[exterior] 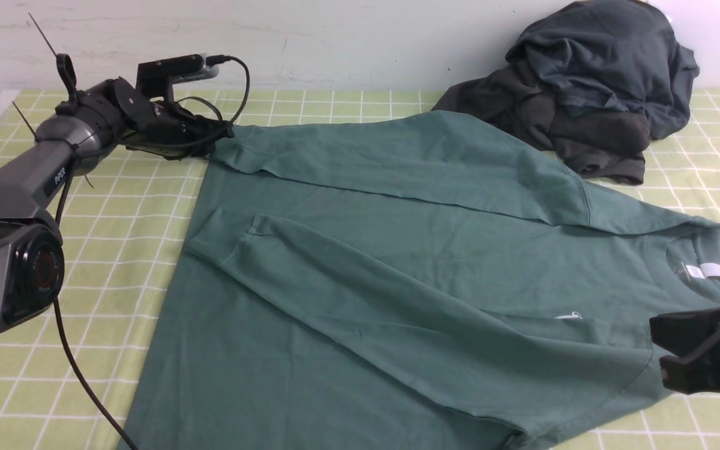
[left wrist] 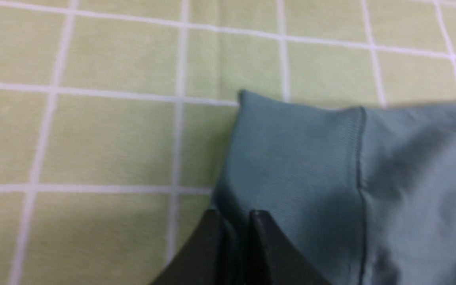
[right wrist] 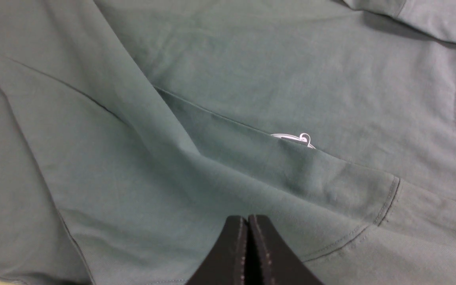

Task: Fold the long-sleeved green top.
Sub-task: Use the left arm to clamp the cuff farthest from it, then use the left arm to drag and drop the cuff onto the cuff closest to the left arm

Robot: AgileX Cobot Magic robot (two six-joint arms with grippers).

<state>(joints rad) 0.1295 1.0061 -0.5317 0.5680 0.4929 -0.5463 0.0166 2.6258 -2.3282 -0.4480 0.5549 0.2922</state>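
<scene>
Table point(exterior: 116, 250): covered with a checked cloth, lying flat.

Green top point(exterior: 397, 262): spread across the table. The neck is toward the right gripper point(right wrist: 247, 217) and the hem toward the left gripper point(left wrist: 236, 213). Both sleeves are laid over the body.

Dark clothes point(exterior: 585, 94): heaped beyond the top, well apart from both sets of fingers.

Cuff point(left wrist: 291, 150) of the far sleeve: its edge sits between the left fingers, which are clamped on it close above the table.

Right fingers: pressed together with nothing between them, well above the near sleeve. The white logo point(right wrist: 295, 138) lies ahead of the tips.

Assessment: the step appears to be setting the far sleeve straight along the body.

Recommendations:
- Draw the cuff gently taut.
- Lower it in line with the hem.
- Let go only once the cloth lies flat.
- Avoid dragging the body sideways; the right fingers could pin the shoulder.
</scene>
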